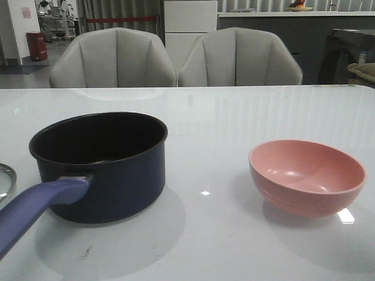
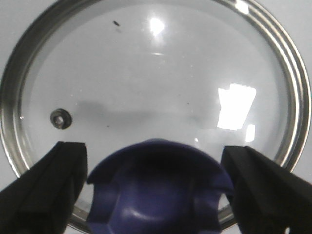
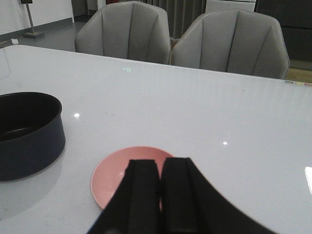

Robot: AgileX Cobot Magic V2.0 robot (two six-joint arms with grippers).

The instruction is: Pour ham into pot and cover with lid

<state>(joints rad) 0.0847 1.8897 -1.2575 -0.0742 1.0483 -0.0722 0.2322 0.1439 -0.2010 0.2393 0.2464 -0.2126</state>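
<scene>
The dark navy pot (image 1: pixel 99 167) stands at the table's left with its purple handle (image 1: pixel 35 208) pointing toward me; it also appears in the right wrist view as the pot (image 3: pixel 27 134). The ham is out of view, and the pot's inside is too dark to read. The glass lid (image 2: pixel 146 83) lies flat on the table, and only its steel rim (image 1: pixel 4 178) shows in the front view. My left gripper (image 2: pixel 153 151) is open, its fingers flanking the lid's blue knob (image 2: pixel 158 195). My right gripper (image 3: pixel 160 168) is shut and empty, on the near side of the pink bowl (image 3: pixel 114 173).
The pink bowl (image 1: pixel 306 175) stands at the right of the table and looks empty. Two grey chairs (image 1: pixel 176 58) stand behind the table's far edge. White tabletop (image 1: pixel 205 123) lies between the pot and the bowl.
</scene>
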